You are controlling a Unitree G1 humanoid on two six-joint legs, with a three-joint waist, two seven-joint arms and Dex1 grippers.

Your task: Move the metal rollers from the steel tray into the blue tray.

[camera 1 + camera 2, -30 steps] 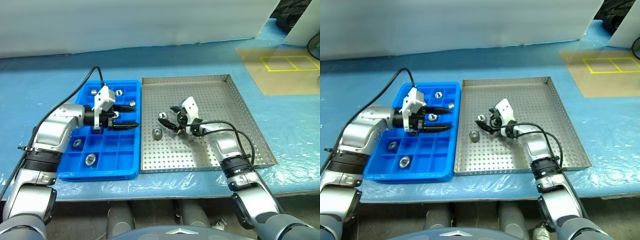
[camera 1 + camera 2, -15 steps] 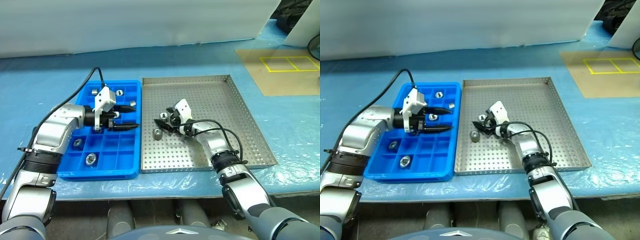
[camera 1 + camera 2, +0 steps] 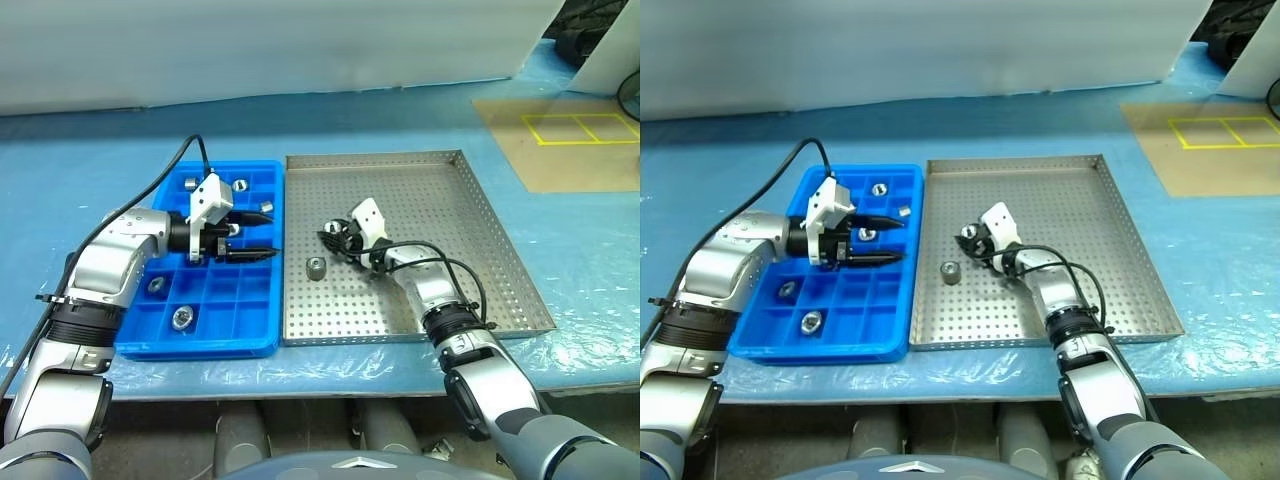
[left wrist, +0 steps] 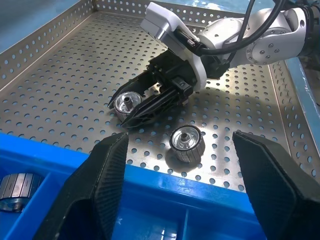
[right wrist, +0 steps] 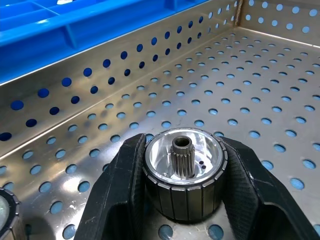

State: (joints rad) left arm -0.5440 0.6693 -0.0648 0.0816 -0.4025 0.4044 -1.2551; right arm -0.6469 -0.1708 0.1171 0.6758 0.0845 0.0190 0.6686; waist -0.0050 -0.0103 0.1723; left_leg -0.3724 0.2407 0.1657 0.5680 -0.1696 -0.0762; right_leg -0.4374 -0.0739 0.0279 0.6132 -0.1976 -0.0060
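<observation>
The steel tray [image 3: 430, 190] lies at centre right, with the blue tray [image 3: 200, 350] touching its left side. My right gripper [image 3: 330, 235] rests low in the steel tray's left half, shut on one of the metal rollers [image 5: 182, 172], which stands upright between both fingers. A second roller [image 3: 315, 267] sits loose on the perforated floor just in front of it. My left gripper [image 3: 262, 233] hovers open over the blue tray's right side, pointing toward the steel tray, with nothing between its fingers. Several rollers [image 3: 240, 184] lie in the blue tray's compartments.
A brown board with yellow taped rectangles [image 3: 570, 140] lies on the blue table sheet at back right. A white panel runs along the back. A black cable [image 3: 165, 175] arcs from my left wrist. The steel tray's right half is bare.
My right gripper has crept left up to the roller and shut on it; a second ago its fingers were spread. The left arm has stayed still.
</observation>
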